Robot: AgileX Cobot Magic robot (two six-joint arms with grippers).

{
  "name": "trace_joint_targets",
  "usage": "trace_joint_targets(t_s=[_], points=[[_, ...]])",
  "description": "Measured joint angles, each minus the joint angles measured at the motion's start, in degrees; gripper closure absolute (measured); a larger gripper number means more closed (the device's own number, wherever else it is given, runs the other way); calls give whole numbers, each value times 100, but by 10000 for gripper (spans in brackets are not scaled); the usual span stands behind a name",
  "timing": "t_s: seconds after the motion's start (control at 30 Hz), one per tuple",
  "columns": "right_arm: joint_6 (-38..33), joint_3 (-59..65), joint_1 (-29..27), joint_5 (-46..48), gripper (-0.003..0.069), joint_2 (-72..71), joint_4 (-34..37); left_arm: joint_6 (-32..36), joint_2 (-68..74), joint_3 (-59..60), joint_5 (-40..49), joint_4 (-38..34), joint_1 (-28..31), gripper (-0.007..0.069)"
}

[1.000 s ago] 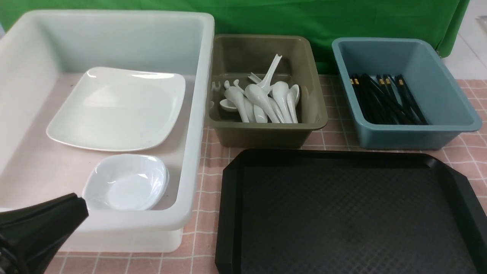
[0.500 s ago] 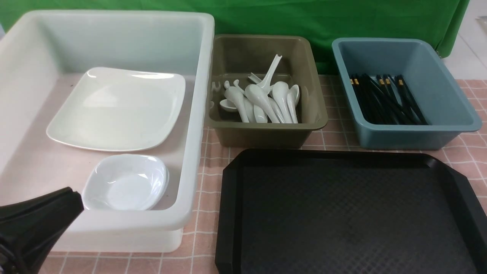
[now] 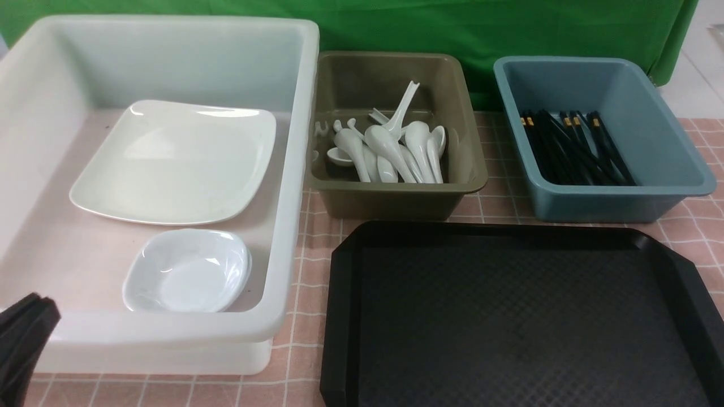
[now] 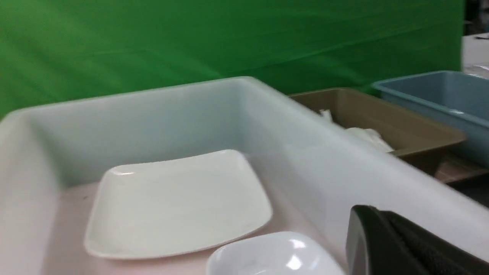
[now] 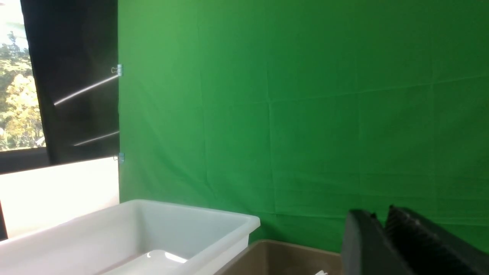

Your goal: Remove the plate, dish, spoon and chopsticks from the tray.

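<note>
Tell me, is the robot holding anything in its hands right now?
No, nothing is held. The left end effector is shut with nothing between its fingers, and the right end effector shows only a thin gap with nothing in it. The tray is already bare.

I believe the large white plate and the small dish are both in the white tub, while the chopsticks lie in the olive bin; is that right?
Not quite: the chopsticks lie in the blue bin, as the front view shows; the olive bin holds spoons. The plate and small dish are indeed in the white tub.
</note>
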Motion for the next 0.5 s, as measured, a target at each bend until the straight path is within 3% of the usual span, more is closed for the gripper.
trace_joint_targets(t_s=[0.17, 0.3, 0.5], points=[[0, 0, 0, 0, 495, 0, 0, -371, -505, 233, 421, 374, 669, 622], [0, 0, 0, -1, 484, 0, 0, -418, -549, 251, 1086, 552, 724, 621], [0, 0, 0, -1, 471, 0, 0, -418, -549, 251, 1136, 595, 724, 621]])
